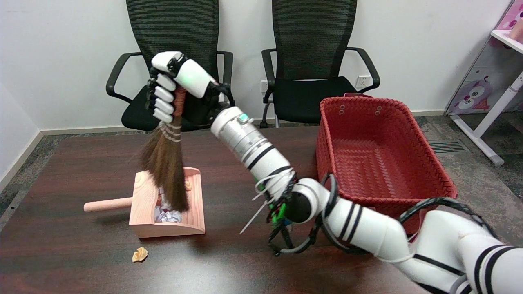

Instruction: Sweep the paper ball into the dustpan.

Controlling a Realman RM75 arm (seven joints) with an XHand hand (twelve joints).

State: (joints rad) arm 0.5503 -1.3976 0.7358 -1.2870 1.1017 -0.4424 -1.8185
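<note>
meanwhile, at a dark brown table (81, 163), the robot's right hand (171, 83) is wrapped tightly around the wound orange-brown handle of a small straw broom (165, 163), fingers curled closed on it, holding it raised with the bristles hanging down; the dark bristle tips reach into a pale wooden dustpan (167, 204) that lies flat on the table, its round handle pointing toward the picture's left; inside the pan, just beside the bristle tips, sits a crumpled white paper ball (167, 215), partly hidden by the pan's near wall; a second, tan paper ball (139, 254) lies on the bare tabletop just in front of the dustpan, outside it and apart from the broom; the white arm (261, 153) runs from the picture's lower right up and across to the hand, trailing black cables and white zip ties at its elbow; a red woven basket (327, 134) stands on the right side of the table, near the arm; behind the table, two black mesh office chairs (314, 41) stand with their backs to a white wall
</note>
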